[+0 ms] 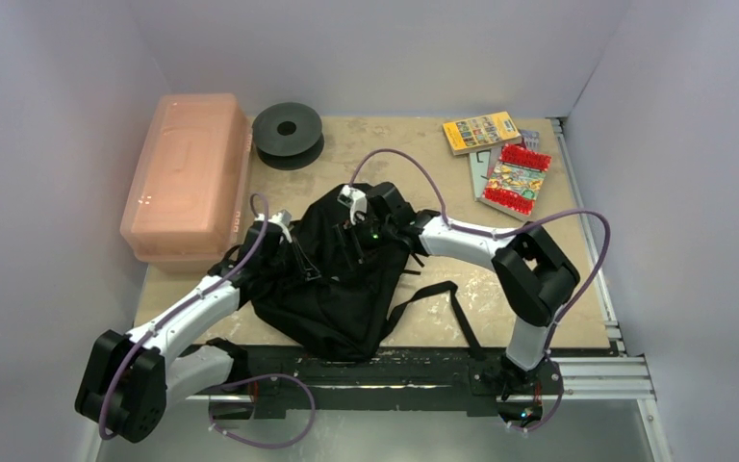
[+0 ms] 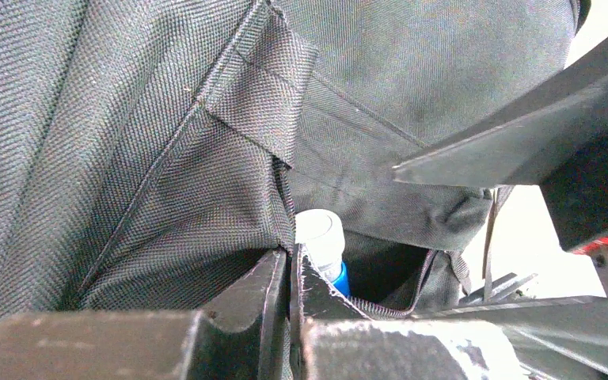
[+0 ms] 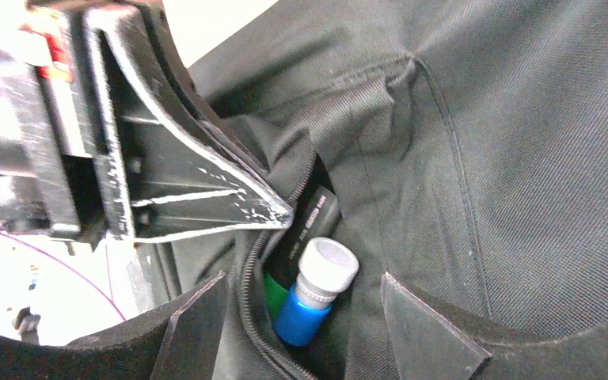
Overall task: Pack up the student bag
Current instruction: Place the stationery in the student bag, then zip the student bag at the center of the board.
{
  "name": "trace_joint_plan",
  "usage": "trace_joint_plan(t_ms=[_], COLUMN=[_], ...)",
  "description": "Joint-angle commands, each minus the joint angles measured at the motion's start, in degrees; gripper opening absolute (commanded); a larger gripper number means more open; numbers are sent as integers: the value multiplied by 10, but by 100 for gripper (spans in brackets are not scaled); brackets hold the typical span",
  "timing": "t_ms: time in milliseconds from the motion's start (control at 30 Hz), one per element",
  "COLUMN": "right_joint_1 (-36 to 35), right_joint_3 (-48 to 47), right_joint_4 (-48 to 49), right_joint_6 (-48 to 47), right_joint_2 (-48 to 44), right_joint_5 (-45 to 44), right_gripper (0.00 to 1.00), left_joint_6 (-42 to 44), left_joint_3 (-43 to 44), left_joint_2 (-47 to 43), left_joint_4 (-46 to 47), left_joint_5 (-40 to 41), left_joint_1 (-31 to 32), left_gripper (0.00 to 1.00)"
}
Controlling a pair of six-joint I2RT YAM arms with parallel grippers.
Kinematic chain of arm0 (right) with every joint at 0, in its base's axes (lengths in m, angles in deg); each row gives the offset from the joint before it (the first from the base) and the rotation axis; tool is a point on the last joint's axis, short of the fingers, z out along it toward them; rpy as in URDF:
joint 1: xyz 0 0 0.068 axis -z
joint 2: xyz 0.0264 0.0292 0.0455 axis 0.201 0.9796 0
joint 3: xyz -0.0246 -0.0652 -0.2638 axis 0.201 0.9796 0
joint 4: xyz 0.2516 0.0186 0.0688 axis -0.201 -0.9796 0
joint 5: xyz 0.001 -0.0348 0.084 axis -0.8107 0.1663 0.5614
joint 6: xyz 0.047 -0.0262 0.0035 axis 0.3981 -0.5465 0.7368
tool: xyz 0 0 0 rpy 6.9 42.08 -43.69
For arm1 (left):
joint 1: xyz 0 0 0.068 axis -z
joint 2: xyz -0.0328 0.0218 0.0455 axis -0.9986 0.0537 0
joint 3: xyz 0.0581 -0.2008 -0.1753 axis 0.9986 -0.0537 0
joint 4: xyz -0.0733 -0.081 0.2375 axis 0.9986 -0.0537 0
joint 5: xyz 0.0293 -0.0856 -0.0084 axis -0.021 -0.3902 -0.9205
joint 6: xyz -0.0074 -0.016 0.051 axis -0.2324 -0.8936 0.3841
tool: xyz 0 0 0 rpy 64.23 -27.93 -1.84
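The student bag (image 1: 332, 289) lies slumped in the middle of the table (image 1: 356, 135), between the two arms, with its straps trailing toward the near edge. The left gripper (image 2: 289, 281) has its jaws pressed together on the fabric at the pocket's zip edge. The right gripper (image 3: 302, 281) hangs over the open pocket with its jaws spread wide. A white-capped blue tube (image 3: 328, 269) (a marker, perhaps) pokes up between them, untouched. A pink box (image 1: 188, 178) sits at the far left.

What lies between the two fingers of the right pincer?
Between the right pincer fingers, the right wrist view shows the open zip pocket of the student bag, with a white-capped blue tube sticking out.
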Motion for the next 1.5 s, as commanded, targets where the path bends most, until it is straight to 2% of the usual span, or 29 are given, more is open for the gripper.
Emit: trace_joint_plan(t_ms=[0, 100, 233, 300, 333, 400, 500, 667, 733, 867, 967, 1033, 1100, 1300, 1333, 1433, 1467], right_joint_1=[-4, -1, -10, -14, -16, -22, -30, -34, -34, -34, -34, -33, -29, 23, 37, 72, 78], right_joint_3=[2, 21, 52, 83, 100, 141, 163, 174, 176, 192, 197, 191, 189, 209, 214, 222, 226], right_joint_4=[-2, 3, -28, -30, -26, -10, -2, 16, 17, 40, 56, 44, 36, 42, 43, 20, 11], right_joint_6=[22, 23, -1, -8, -10, -20, -47, -41, -21, 22, 44, 59, 70, 128, 137, 155, 157], right_joint_2=[-40, -69, -112, -134, -150, -180, -193, -194, -188, -188, -189, -185, -190, -225, -228, -239, -248], right_joint_5=[-54, -73, -150, -180, -192, -207, -227, -286, -306, -306, -303, -307, -306, -206, -188, -144, -142], right_gripper=[75, 75, 70, 69, 69, 69, 70, 68, 61, 37, 22, 8, 0, 0, 5, 36, 40], left_joint_6=[13, 17, 31, 43, 48, 43, 47, 76, 101, 120, 124, 133, 140, 161, 164, 168, 171], left_joint_3=[22, 30, 50, 72, 80, 76, 65, 84, 95, 105, 108, 118, 134, 181, 189, 196, 200], left_joint_2=[5, 2, 21, 52, 61, 56, 14, -61, -86, -111, -99, -78, -45, 51, 67, 98, 106], left_joint_4=[14, 7, -3, -17, -21, -15, -15, -61, -72, -82, -63, -48, -38, -16, -18, -4, 0], left_joint_5=[17, 21, 24, 19, 17, 26, 45, 40, 43, 93, 103, 98, 97, 133, 144, 142, 138], left_joint_1=[0, 0, 0, 0, 0, 0, 0, 12, 33, 90, 124, 157, 189, 274, 283, 295, 297], left_gripper=[0, 0, 0, 4, 11, 33, 56, 74, 77, 78, 76, 74, 72, 69, 69, 69, 69])
